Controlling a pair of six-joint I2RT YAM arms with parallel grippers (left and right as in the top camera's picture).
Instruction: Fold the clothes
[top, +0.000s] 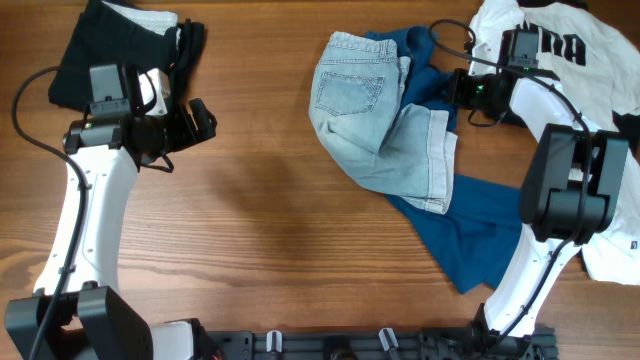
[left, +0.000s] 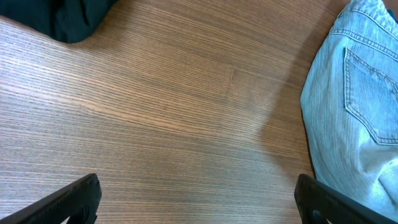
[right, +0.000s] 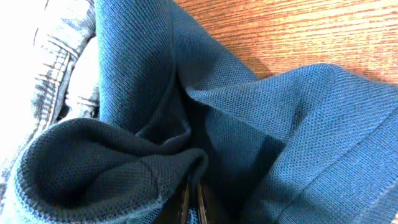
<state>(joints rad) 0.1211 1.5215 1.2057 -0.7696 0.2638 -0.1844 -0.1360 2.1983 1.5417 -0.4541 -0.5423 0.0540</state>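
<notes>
while right hand (right: 191, 200) pinches shirt (right: 298, 124), shorts (top: 385, 115) diagonal

The overhead view looks straight down from high up, taking in most of the counter (top: 260, 230). The left wrist view faces down from lower over bare wood; the jeans (left: 354, 106) at its right edge appear overhead too. The right wrist view sits very close on the shirt (right: 298, 124), which nearly fills it.
</notes>
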